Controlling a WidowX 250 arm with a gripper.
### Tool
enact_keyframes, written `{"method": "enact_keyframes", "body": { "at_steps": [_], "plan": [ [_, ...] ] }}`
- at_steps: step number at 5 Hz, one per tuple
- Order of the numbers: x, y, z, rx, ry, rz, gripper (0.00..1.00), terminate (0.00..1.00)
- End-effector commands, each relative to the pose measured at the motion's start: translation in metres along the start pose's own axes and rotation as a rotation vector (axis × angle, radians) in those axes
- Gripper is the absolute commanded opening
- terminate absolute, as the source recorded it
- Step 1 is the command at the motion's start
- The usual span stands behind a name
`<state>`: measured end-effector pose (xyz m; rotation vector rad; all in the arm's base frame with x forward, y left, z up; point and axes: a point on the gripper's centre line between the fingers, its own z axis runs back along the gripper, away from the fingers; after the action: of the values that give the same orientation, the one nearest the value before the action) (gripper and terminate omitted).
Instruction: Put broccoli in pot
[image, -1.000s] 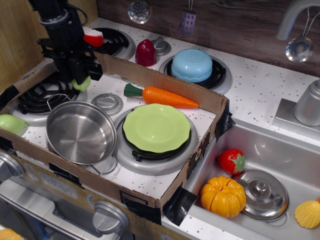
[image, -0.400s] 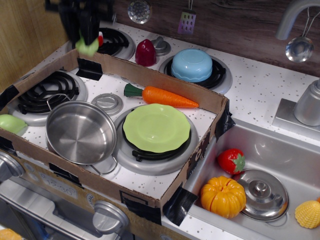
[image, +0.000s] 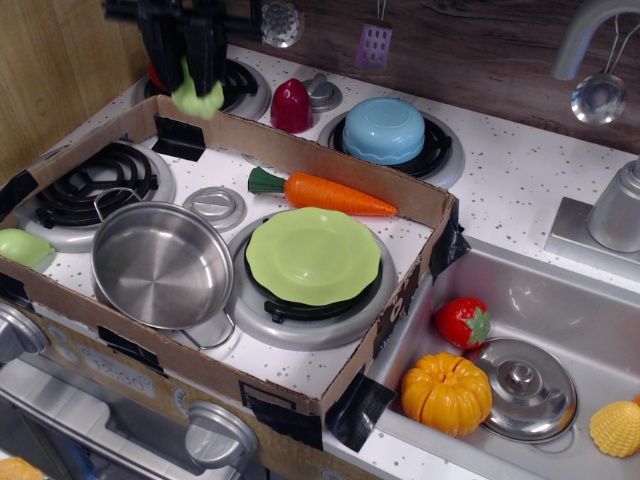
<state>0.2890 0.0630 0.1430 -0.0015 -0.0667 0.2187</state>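
Observation:
My gripper (image: 195, 85) hangs at the top left, above the back wall of the cardboard box. It is shut on the broccoli (image: 198, 98), a small light-green lumpy toy that shows below the black fingers (image: 205, 50). The pot (image: 160, 262), a round shiny steel pot with wire loop handles, stands empty at the front left of the box, well below and in front of the gripper.
A green plate (image: 312, 254) lies on the burner right of the pot. A carrot (image: 325, 193) lies behind it. A smooth pale-green toy (image: 22, 247) sits at the left edge. The cardboard box wall (image: 300, 150) rings the stove. The sink (image: 560, 300) holds a lid, pumpkin and strawberry.
The gripper rose from the back-left burner with the broccoli in it, then shifted a little to the right. The pot and the other things have not moved.

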Motion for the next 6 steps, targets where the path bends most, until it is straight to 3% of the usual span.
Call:
{"method": "enact_keyframes", "body": {
  "at_steps": [1,4,5,6],
  "plan": [
    [-0.029,-0.003,-0.006,-0.017,-0.022,0.089,0.0,0.0],
    [-0.049,0.012,-0.035,-0.071,-0.078,0.164,0.0,0.0],
    [-0.051,0.016,-0.046,-0.116,-0.073,0.177,1.0,0.0],
    [-0.048,0.016,-0.047,-0.113,-0.06,0.169,1.0,0.0]
  ]
}}
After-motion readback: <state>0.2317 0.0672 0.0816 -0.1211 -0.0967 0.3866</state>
